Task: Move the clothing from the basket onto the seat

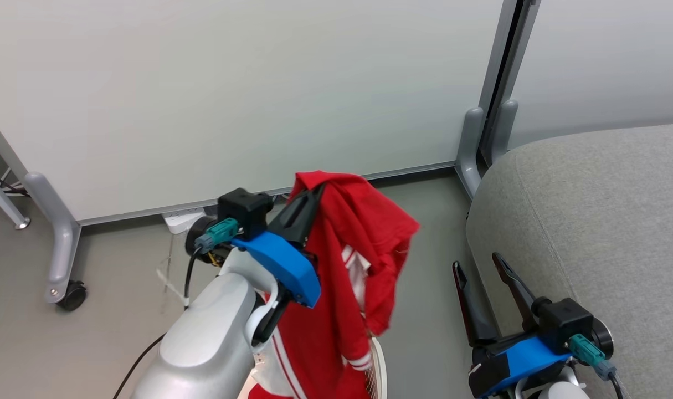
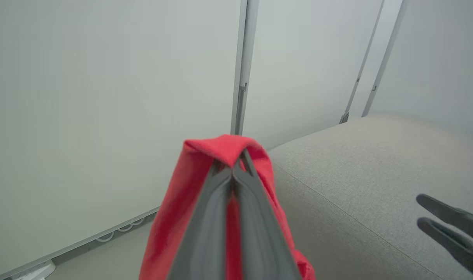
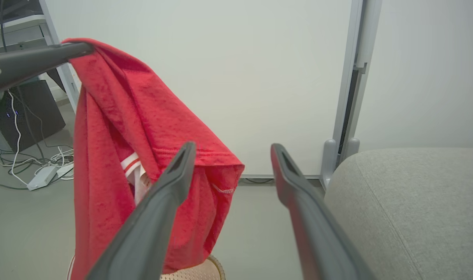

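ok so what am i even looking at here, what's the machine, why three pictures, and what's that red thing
It is a two-armed robot, and each picture comes from a different camera on it. The head view looks down from its head. Its left hand is shut on a red garment with white stripes, lifted in the air, its lower part hanging towards the basket below. The left wrist view looks along that hand's two closed fingers, with red cloth pinched at the tips. The right wrist view looks along the right hand, which is open and holds nothing. The grey sofa on the right is where the garment should go.
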Tool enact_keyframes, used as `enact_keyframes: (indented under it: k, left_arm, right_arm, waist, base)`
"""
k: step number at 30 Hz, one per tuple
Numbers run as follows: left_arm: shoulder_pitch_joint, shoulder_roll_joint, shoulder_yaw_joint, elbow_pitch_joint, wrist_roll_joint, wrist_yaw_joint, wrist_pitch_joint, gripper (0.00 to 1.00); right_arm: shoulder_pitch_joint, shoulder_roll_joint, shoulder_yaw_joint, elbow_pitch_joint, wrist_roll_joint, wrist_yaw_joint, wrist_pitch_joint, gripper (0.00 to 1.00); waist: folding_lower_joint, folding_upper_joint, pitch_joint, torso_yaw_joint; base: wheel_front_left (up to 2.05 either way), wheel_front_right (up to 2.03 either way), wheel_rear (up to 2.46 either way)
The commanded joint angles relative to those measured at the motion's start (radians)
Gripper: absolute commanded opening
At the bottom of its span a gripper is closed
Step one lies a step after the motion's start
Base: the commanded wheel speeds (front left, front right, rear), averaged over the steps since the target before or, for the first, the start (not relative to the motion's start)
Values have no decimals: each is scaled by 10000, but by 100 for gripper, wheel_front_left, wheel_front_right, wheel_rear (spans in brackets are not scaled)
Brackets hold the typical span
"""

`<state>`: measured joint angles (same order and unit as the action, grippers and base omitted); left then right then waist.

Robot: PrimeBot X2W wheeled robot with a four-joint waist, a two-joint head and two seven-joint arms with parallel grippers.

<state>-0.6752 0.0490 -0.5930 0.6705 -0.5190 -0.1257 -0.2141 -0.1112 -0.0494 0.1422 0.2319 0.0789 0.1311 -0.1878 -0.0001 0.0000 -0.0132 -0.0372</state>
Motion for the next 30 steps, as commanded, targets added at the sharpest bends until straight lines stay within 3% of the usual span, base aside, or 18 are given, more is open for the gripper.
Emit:
enact_keyframes:
  k: [1, 19, 30]
  left_arm:
    - [-262, 29, -340, -70, -267, 75, 174, 0]
    - [-933, 28, -2106, 200, -1741, 618, 62, 0]
    - [-1311, 29, -2895, 183, -2338, 695, -122, 0]
  right_arm:
    - [146, -17, 55, -20, 20, -7, 25, 100]
    - [46, -15, 333, -18, 23, -7, 179, 100]
    - [-1452, -17, 1438, 1169, 365, -7, 1131, 100]
  waist:
    - [1, 0, -55, -60]
    - [1, 0, 29, -405]
    - [1, 0, 139, -411]
  base:
    - [0, 0, 0]
    - [0, 0, 0]
    - [0, 0, 0]
